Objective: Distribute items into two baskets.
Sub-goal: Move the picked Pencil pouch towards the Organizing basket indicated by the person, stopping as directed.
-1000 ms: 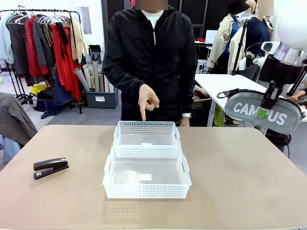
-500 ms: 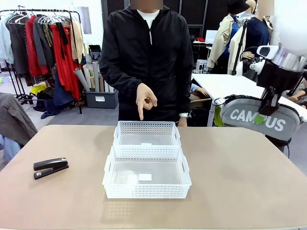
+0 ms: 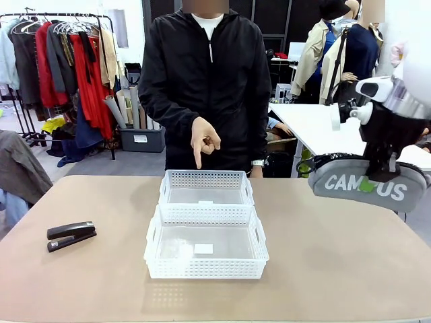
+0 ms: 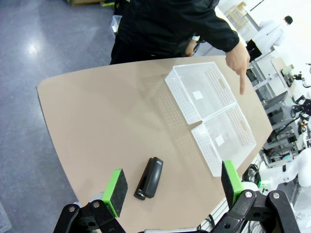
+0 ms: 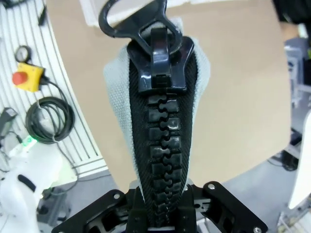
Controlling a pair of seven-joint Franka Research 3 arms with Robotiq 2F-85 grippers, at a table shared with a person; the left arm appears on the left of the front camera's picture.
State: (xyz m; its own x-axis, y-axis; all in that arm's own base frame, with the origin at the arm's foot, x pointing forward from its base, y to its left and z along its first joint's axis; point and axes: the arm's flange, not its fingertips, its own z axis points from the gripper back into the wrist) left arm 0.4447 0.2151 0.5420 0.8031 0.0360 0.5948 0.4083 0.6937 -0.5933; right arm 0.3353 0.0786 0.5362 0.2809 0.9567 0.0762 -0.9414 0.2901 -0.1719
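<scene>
Near the far right corner of the tan table point(image 3: 337, 256), the right gripper point(image 3: 378, 176) clamps the grey fabric CAMPUS zip pouch point(image 3: 337, 183) aloft, mid-carry; next, lower it into the pointed-at far white lattice plastic basket point(image 3: 205, 179); left gripper point(image 4: 174, 183) gapes empty

Bright, even light, seemingly from overhead; faint shadows on the table point(image 3: 337, 256); wrist views bow at edges; floor point(image 4: 24, 97) glare beyond the fingers point(image 4: 115, 184)

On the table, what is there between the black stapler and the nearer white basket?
Nothing: in the front view the table between the stapler and the nearer basket is bare; the left wrist view agrees.
</scene>
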